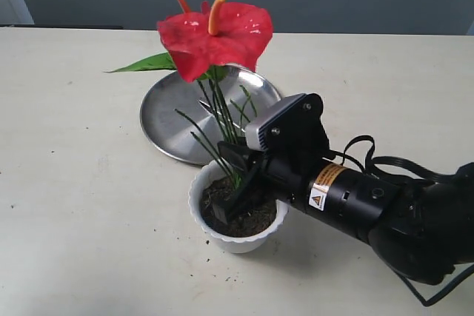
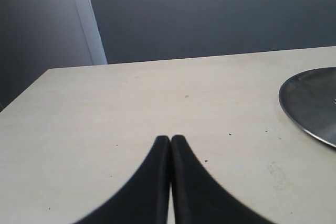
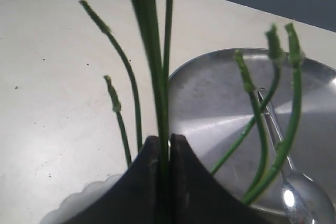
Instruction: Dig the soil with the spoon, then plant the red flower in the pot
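Observation:
The red flower (image 1: 215, 35) stands upright with its green stems (image 3: 157, 77) running down into the white pot (image 1: 238, 240). Dark soil (image 1: 255, 220) fills the pot. My right gripper (image 1: 238, 183) reaches in from the right, low over the pot, shut on the flower's main stem; the stem passes between its fingers (image 3: 149, 166). The spoon (image 3: 294, 192) lies on the steel plate (image 1: 167, 112) behind the pot. My left gripper (image 2: 170, 139) is shut on nothing, hovering above bare table, and does not show in the exterior view.
The round steel plate (image 2: 315, 103) lies behind the pot, partly under the flower's leaf (image 1: 144, 63). A few soil crumbs (image 1: 174, 238) dot the pale table round the pot. The right arm's dark body and cable (image 1: 385, 205) take up the front right.

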### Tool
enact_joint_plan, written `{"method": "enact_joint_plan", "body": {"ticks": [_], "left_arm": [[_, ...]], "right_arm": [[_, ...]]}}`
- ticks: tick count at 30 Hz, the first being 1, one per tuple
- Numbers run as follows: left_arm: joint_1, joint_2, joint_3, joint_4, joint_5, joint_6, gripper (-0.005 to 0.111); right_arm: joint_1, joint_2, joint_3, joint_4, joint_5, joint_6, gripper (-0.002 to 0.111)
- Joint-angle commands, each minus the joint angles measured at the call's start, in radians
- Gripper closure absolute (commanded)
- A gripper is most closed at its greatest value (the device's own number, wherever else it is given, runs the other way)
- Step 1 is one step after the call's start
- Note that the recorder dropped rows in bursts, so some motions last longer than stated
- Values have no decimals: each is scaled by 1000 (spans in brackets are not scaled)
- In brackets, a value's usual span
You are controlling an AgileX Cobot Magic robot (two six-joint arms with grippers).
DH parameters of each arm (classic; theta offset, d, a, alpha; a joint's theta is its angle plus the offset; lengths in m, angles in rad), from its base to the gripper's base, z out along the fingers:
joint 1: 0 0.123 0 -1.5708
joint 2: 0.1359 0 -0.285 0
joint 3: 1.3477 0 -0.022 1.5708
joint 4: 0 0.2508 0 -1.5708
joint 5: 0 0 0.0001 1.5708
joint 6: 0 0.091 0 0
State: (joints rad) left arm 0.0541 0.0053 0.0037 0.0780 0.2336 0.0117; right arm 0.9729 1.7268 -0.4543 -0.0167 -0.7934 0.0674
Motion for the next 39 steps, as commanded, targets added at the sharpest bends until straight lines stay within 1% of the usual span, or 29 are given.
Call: {"method": "enact_joint_plan", "body": {"ticks": [1, 14, 18, 31, 39], "left_arm": [[-7, -5, -4, -8, -1, -2, 106], [-7, -5, -4, -8, -1, -2, 106], [-7, -5, -4, -8, -1, -2, 106], [-7, -5, -4, -8, -1, -2, 106], [-7, -5, -4, -8, -1, -2, 106]], "right_arm": [[7, 35, 39, -64, 335, 42, 109], [7, 35, 39, -112, 448, 42, 109], [7, 33, 39, -87, 394, 42, 109], [7, 33, 39, -88, 279, 42, 109], [7, 33, 39, -88, 163, 38, 109]]}}
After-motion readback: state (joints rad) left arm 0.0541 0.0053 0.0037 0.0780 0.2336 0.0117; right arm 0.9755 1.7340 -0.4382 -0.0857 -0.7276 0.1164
